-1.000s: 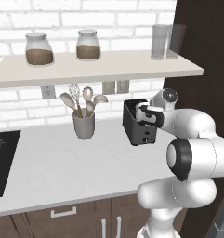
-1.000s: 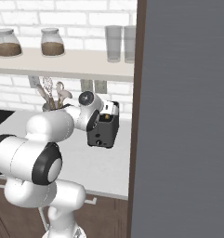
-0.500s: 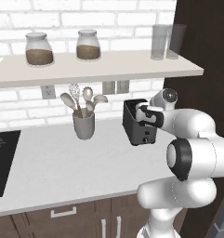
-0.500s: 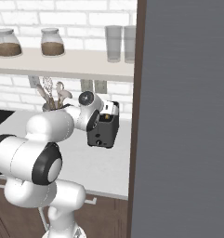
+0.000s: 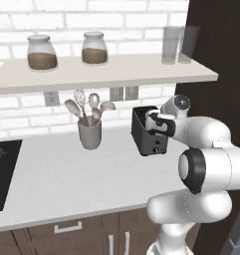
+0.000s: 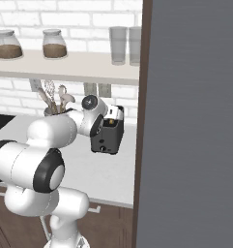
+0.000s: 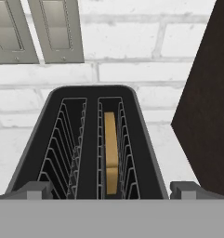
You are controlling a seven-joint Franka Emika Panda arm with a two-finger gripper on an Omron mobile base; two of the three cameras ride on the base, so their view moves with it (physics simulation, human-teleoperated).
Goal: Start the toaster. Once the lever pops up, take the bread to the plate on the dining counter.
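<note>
The dark grey toaster (image 5: 147,140) (image 6: 107,139) stands on the light counter against the brick wall. From the hand view I look down on its top (image 7: 90,139) with two slots. The tan bread (image 7: 110,148) sits upright in the right slot, and the left slot is empty. My gripper (image 5: 154,123) (image 6: 111,115) (image 7: 111,191) hovers over the toaster's near end. It is open, with one fingertip at each side of the toaster and nothing between them. The plate and the dining counter are out of view.
A grey utensil cup (image 5: 90,134) stands left of the toaster. Above hangs a shelf (image 5: 106,72) with two jars and two glasses. A tall dark cabinet (image 6: 190,121) rises close to the toaster's right. A black cooktop (image 5: 2,169) lies at the far left.
</note>
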